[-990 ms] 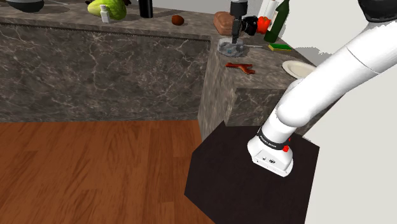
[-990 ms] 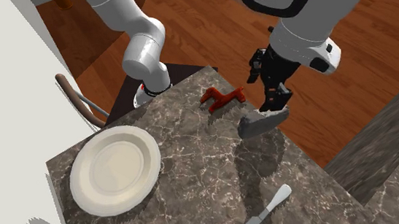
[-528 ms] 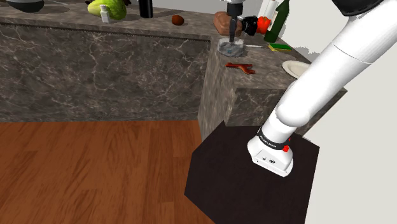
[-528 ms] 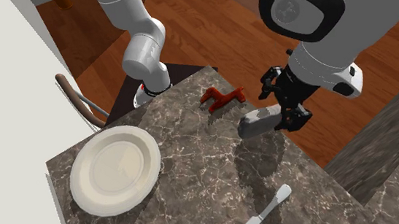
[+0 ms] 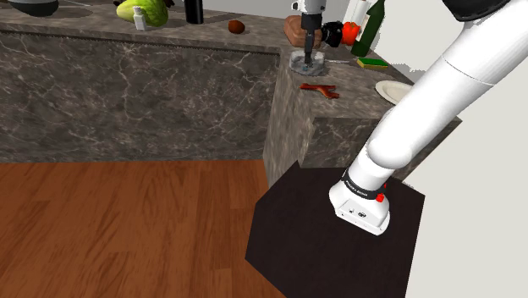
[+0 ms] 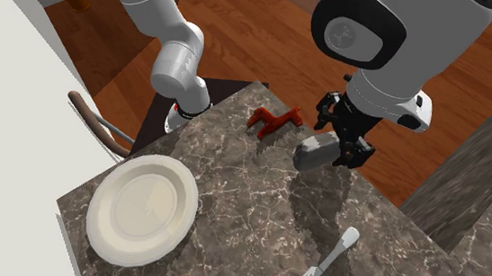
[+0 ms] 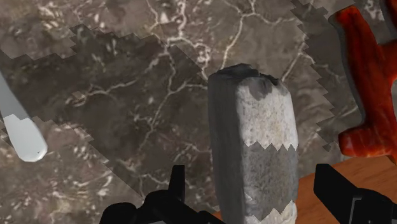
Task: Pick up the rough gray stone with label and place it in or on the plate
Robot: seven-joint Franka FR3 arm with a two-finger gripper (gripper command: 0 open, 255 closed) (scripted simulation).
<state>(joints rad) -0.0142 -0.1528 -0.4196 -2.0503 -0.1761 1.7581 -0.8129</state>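
The rough gray stone point(image 7: 254, 146) lies on the dark marble counter point(image 6: 240, 205), close to its edge over the wood floor. My gripper point(image 7: 254, 177) is down over it and open, one black finger point(image 7: 177, 184) on each side with small gaps, touching neither flank. From the second exterior view the gripper point(image 6: 344, 143) hangs at the end of the stone point(image 6: 313, 152) nearer the floor. The cream plate point(image 6: 141, 208) sits empty near the wall, well apart from the stone. In the shoulder view the gripper point(image 5: 310, 51) stands upright over the stone point(image 5: 306, 63), and the plate point(image 5: 391, 90) is to their right.
A red toy-like figure point(image 6: 273, 121) lies just beside the stone, toward the arm's base. A knife point(image 6: 326, 260) rests further along the counter. Bottles point(image 5: 371, 21), a brown loaf point(image 5: 296, 28) and a green sponge point(image 5: 369, 62) crowd the counter behind the stone.
The hand has turned and come lower over the stone, so its open fingers now straddle it. The stone, plate and red figure have stayed put.
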